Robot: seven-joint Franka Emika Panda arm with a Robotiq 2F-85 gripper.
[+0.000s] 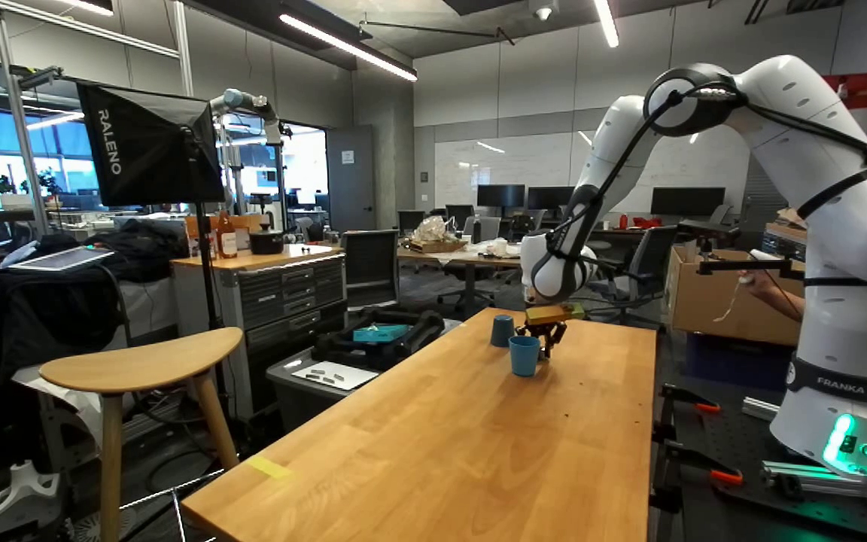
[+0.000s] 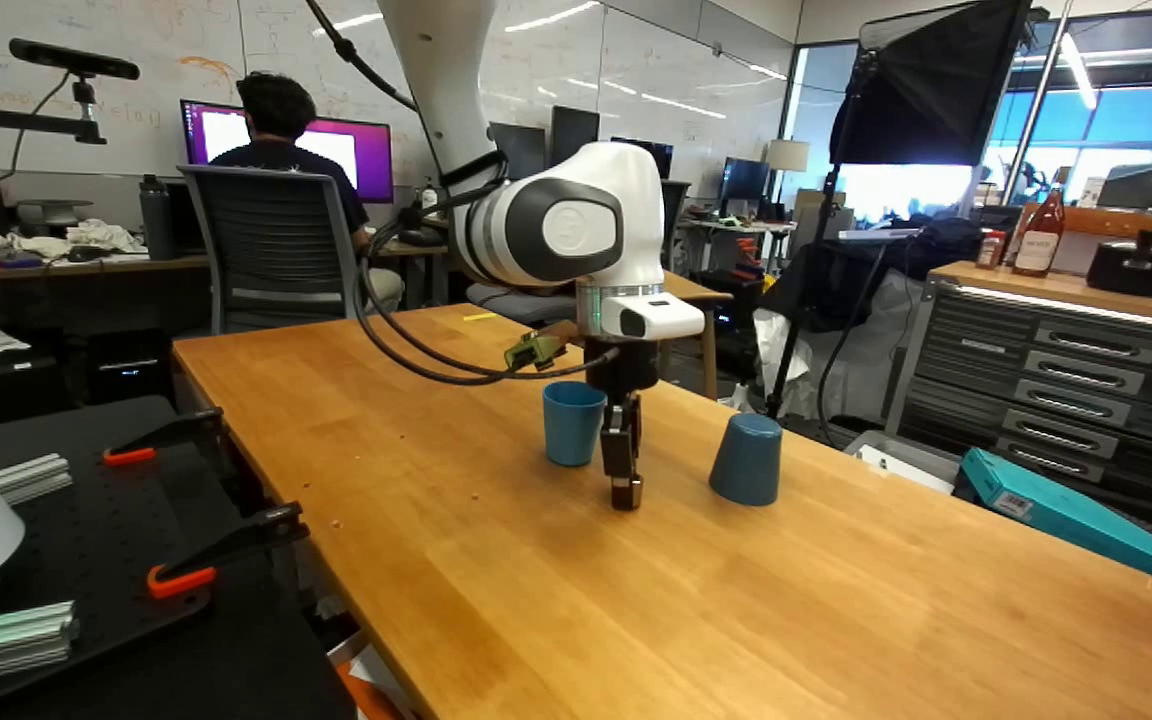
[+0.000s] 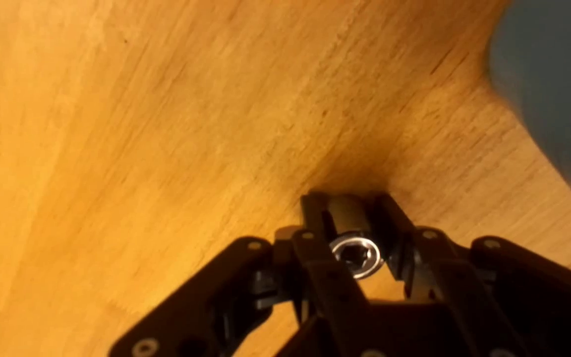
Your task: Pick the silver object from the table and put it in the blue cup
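Note:
The silver object (image 3: 349,218) is a small hollow metal cylinder with a shiny ring end in the wrist view. My gripper (image 3: 349,201) has its fingers closed in on both sides of it. In both exterior views the gripper (image 1: 545,352) (image 2: 624,490) points down with its tips at or just above the table. I cannot tell if the object touches the table. An upright blue cup (image 1: 524,357) (image 2: 573,425) stands close beside the gripper. Another blue cup (image 1: 502,331) (image 2: 747,462) stands upside down on the gripper's other side. Part of a blue cup (image 3: 553,89) shows at right in the wrist view.
The wooden table (image 1: 479,452) (image 2: 556,600) extends around the gripper and cups. Clamps (image 1: 704,467) (image 2: 226,550) sit along the robot-side edge. A cable (image 2: 436,370) hangs from the wrist near the upright cup. A teal box (image 2: 1076,510) lies beyond the far edge.

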